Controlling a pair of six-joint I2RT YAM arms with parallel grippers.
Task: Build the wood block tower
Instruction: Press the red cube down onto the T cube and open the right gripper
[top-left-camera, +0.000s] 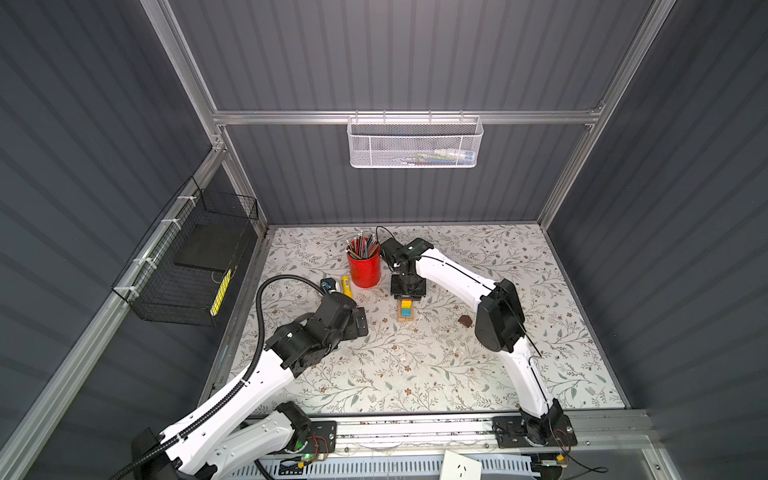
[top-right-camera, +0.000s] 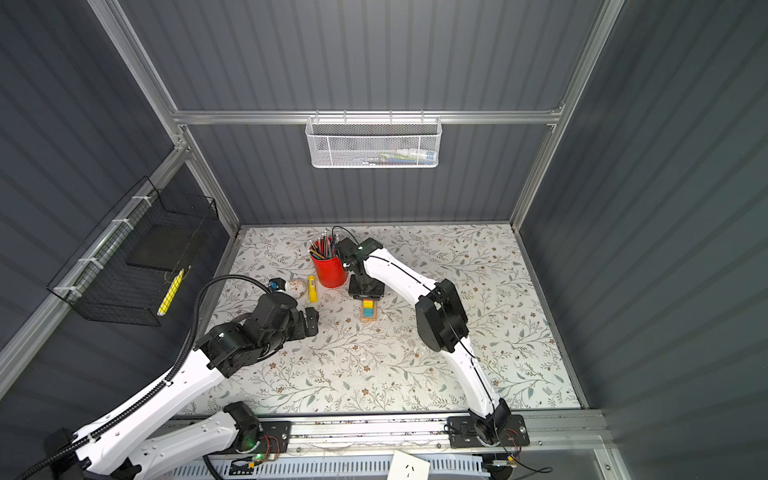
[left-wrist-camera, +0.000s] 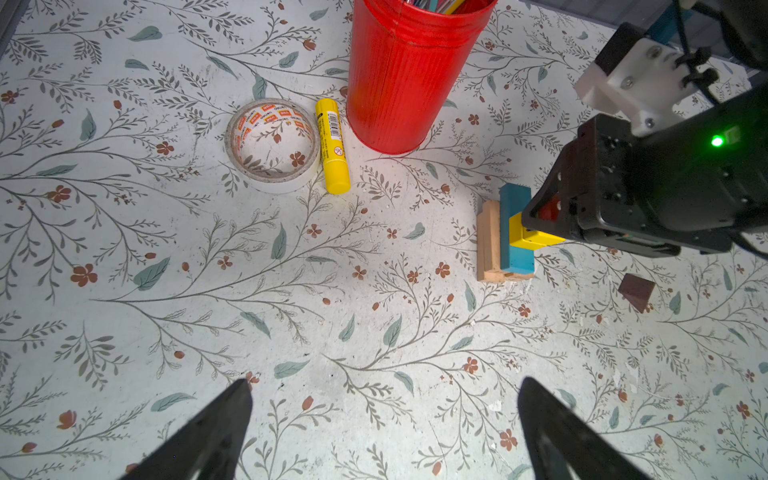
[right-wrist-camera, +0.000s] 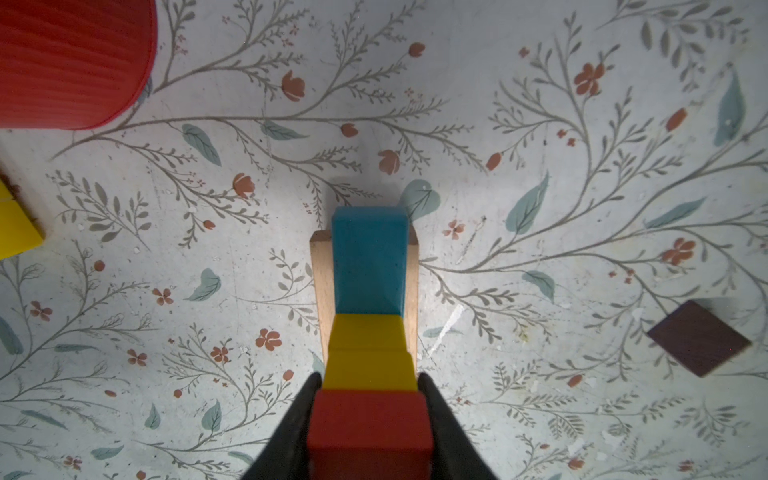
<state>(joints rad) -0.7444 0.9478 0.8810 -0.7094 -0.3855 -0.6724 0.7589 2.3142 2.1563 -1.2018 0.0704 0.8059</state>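
Red cube (right-wrist-camera: 369, 424), whole only in the right wrist view, sits pinched by right pincer (right-wrist-camera: 370, 378); left pincer (left-wrist-camera: 385, 382) gapes empty.

Light falling evenly, walls (top-left-camera: 83, 124) looking dim
Red cube (right-wrist-camera: 369, 428) inside right claw (right-wrist-camera: 369, 376) blurring; soft shadow lying just ahead of claw; wrist-view edges bending.

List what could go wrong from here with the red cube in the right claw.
1. The right claw grips the red cube above the two yellow cubes, a one-cube-wide column on the blue plank. A skewed release or sideways nudge could topple it.
2. The red pencil cup stands close beside that claw, so pulling back may bump it.
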